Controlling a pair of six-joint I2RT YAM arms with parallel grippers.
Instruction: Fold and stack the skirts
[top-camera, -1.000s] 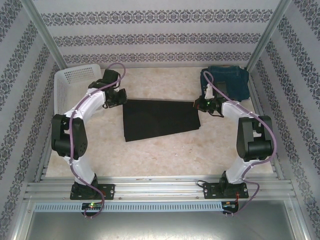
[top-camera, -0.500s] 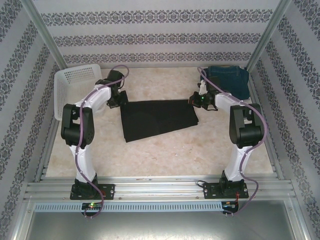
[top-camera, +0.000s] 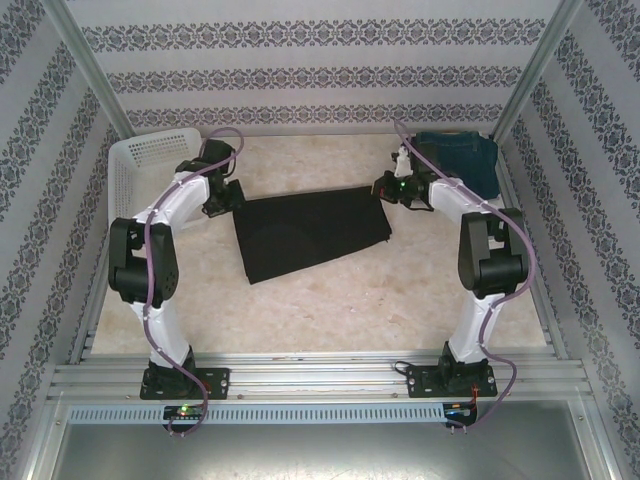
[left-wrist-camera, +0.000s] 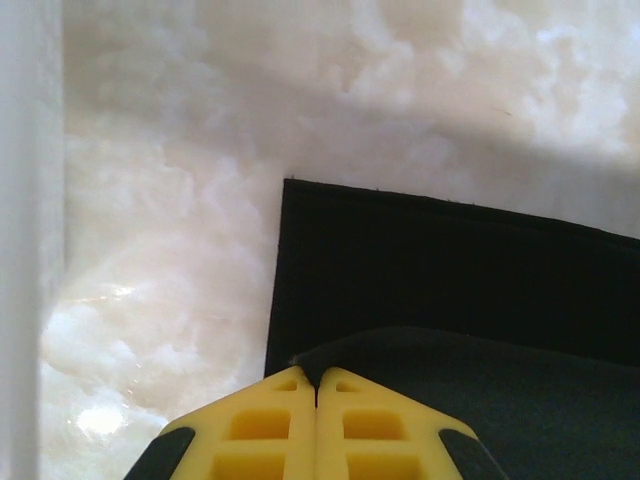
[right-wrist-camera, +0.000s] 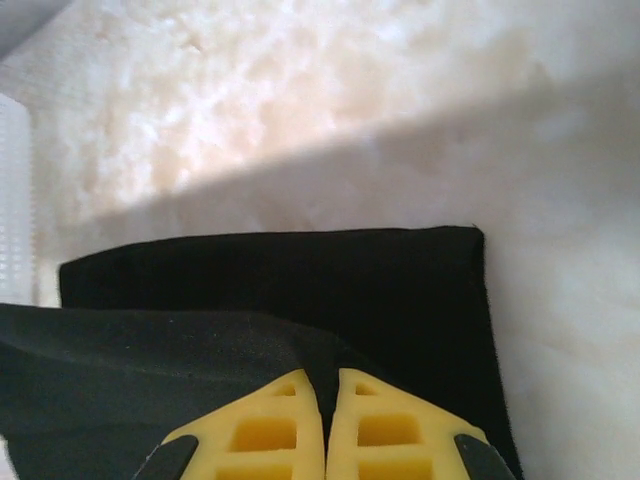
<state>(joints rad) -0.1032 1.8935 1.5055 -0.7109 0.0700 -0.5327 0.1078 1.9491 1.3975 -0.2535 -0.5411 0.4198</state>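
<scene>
The black skirt (top-camera: 310, 232) lies spread in the middle of the table (top-camera: 330, 310), a wide dark sheet with its far edge slanting up toward the right. Its far left corner is pinched in the left claw (top-camera: 222, 197), and its far right corner in the right claw (top-camera: 385, 190). In the left wrist view the yellow fingers (left-wrist-camera: 260, 430) are pressed together, with a raised fold of black cloth running into the seam between them and a flat layer of the skirt lying on the table beyond. The right wrist view shows the same: fingers (right-wrist-camera: 400, 430) closed tight on a lifted fold, above a flat layer. A dark blue denim skirt (top-camera: 465, 160) sits folded in the far right corner, well apart from the black one. A white mesh basket (top-camera: 140, 165) stands in the far left corner, just behind the left arm.
</scene>
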